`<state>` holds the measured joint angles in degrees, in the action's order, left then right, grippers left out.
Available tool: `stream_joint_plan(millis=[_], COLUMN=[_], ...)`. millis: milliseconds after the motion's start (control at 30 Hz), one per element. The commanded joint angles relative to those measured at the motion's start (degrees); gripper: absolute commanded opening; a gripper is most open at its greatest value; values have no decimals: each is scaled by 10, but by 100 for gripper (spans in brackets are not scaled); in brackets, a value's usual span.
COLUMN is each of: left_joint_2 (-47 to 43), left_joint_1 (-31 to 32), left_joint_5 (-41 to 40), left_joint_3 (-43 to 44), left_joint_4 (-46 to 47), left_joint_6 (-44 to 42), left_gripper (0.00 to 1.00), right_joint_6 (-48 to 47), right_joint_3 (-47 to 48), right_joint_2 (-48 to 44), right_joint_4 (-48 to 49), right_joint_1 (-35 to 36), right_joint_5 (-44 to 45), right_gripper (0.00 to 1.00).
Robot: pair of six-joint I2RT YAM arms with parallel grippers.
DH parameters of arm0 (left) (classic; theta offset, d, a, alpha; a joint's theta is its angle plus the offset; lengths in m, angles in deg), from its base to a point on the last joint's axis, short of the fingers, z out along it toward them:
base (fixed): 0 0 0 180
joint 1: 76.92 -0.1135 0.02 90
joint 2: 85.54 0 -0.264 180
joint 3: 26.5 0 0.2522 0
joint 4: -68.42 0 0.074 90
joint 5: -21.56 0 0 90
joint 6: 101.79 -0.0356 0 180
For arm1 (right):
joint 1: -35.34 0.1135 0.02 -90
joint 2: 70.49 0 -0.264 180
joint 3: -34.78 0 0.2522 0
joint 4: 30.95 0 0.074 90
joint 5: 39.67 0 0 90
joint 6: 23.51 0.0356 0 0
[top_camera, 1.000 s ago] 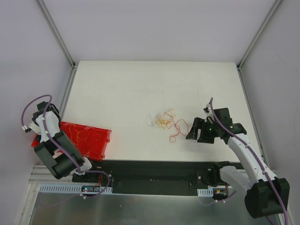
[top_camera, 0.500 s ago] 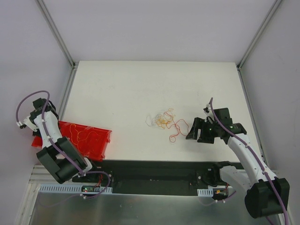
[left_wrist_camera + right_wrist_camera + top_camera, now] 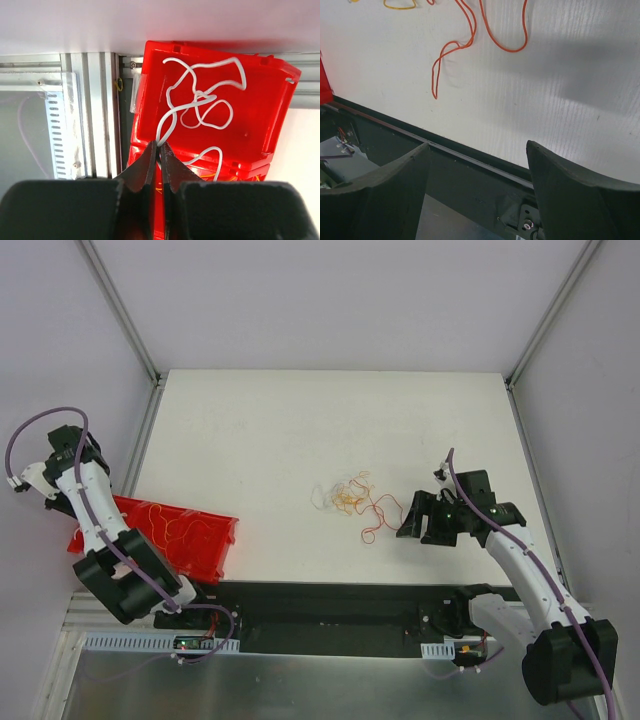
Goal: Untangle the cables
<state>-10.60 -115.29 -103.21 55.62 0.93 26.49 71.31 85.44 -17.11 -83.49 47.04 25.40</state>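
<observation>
The cables lie as a small loose tangle of red, orange-yellow and whitish strands near the table's middle. Their red-orange strand trails toward the front edge, and a yellow loop shows at the top of the right wrist view. My right gripper hovers just right of the tangle; in its own view it is open and empty. My left gripper is raised over the left end of the red bin. Its jaws are shut tip to tip. A white cable lies curled in the bin and is held between the fingertips.
Orange-yellow strands also lie in the red bin, which overhangs the table's front left corner. An aluminium rail runs beside the bin. A black strip borders the table's front edge. Frame posts stand at the back corners.
The left arm has risen and swung left, away from the bin. Its jaws have closed. The right arm and the tangle have not moved.
</observation>
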Motion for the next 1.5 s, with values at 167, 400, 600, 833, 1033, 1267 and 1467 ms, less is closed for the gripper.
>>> stream_joint_plan(millis=[167, 400, 600, 833, 1033, 1267, 1467], left_joint_2=[68, 128, 133, 120, 106, 47, 17], left_joint_1=[-6, -7, -7, -12, -12, -12, -11], left_joint_5=[-29, -74, -58, -32, -8, 81, 122], left_joint_3=[-6, -11, -20, 0, 8, -18, -1], left_joint_4=[-11, -2, 1, -7, -15, -14, -11], left_joint_6=[44, 51, 62, 72, 59, 47, 13], left_gripper=[0, 0, 0, 20, 62, 78, 90], right_joint_6=[-12, -12, -12, -12, -12, -12, -13], right_joint_3=[2, 4, 4, 4, 3, 2, 1], right_joint_2=[6, 14, 11, 13, 11, 20, 21], right_joint_4=[7, 6, 2, 1, 2, 6, 6], right_joint_1=[-4, -4, -3, -4, -2, -2, -1], right_joint_5=[-11, -12, -9, -12, -14, -21, -24], right_gripper=[79, 79, 79, 79, 79, 79, 79])
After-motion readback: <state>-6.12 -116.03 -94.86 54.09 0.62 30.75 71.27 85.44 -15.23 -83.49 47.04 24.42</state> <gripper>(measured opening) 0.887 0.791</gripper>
